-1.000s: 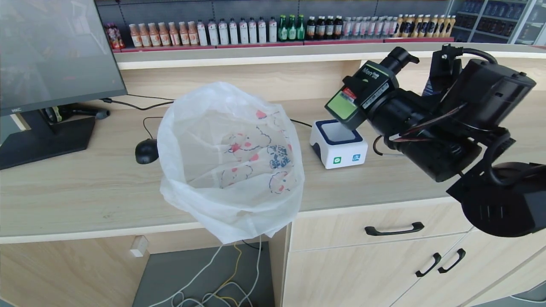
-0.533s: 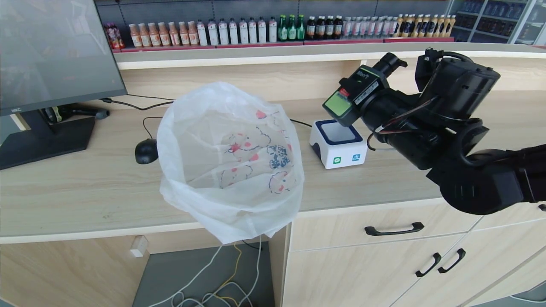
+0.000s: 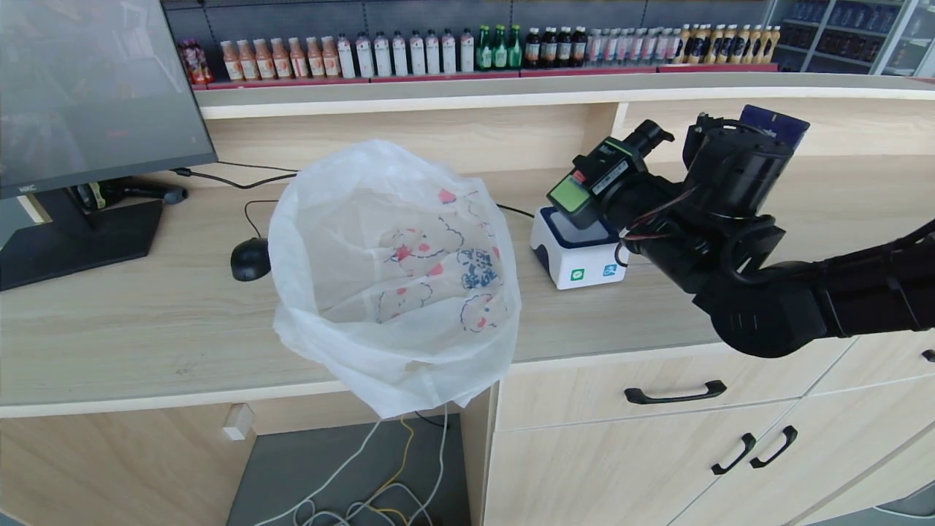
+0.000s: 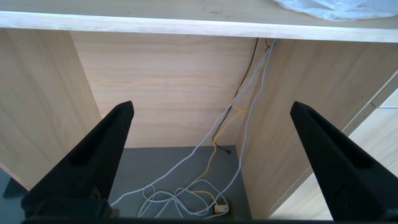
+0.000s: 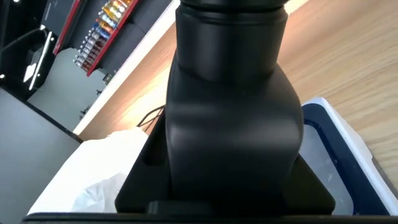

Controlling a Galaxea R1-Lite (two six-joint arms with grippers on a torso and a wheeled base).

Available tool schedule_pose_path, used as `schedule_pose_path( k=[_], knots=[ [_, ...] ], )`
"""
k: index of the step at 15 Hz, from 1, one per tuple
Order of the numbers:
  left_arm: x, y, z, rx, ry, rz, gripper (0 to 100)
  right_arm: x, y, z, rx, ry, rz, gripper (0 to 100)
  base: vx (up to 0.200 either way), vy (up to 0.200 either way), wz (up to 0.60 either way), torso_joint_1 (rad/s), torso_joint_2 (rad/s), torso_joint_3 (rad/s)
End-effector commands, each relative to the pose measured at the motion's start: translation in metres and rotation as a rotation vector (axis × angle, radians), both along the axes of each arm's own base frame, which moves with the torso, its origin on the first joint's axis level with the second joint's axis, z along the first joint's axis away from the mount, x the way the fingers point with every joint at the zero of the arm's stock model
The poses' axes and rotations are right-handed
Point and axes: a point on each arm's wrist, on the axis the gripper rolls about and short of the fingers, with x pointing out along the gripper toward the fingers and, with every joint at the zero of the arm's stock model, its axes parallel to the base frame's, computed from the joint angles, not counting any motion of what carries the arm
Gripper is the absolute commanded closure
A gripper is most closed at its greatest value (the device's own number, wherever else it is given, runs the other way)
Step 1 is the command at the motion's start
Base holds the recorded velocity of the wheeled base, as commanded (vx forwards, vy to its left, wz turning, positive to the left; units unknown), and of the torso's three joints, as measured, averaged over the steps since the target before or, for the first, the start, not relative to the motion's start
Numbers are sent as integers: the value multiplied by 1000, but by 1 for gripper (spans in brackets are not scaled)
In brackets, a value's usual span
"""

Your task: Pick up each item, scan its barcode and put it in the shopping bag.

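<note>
At the right tool (image 3: 627,193), clenched on a dark bottle (image 3: 595,175), the item hangs just above the scanner (image 3: 584,269). Its long axis slants, cap up and toward the back, green-labelled lower end over the scanner's window. The shopping bag (image 3: 394,270) stands just beside the scanner on the robot's left, on the worktop (image 3: 146,321), so bagging should need only a short leftward carry. The left tool (image 4: 211,109) gapes wide below the worktop's edge, well apart.
</note>
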Motion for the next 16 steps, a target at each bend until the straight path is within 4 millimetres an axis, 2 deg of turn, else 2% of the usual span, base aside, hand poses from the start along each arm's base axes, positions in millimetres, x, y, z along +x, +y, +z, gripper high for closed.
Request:
schedule_pose_path(
  k=[1, 16],
  knots=[
    [0, 0, 0, -2, 0, -1, 0, 3, 2, -5, -1, 12, 2, 100, 0, 0, 0, 0, 0, 0],
    [0, 0, 0, 0, 0, 0, 0, 10, 2, -18, 11, 46, -1, 100, 0, 0, 0, 0, 0, 0]
  ],
)
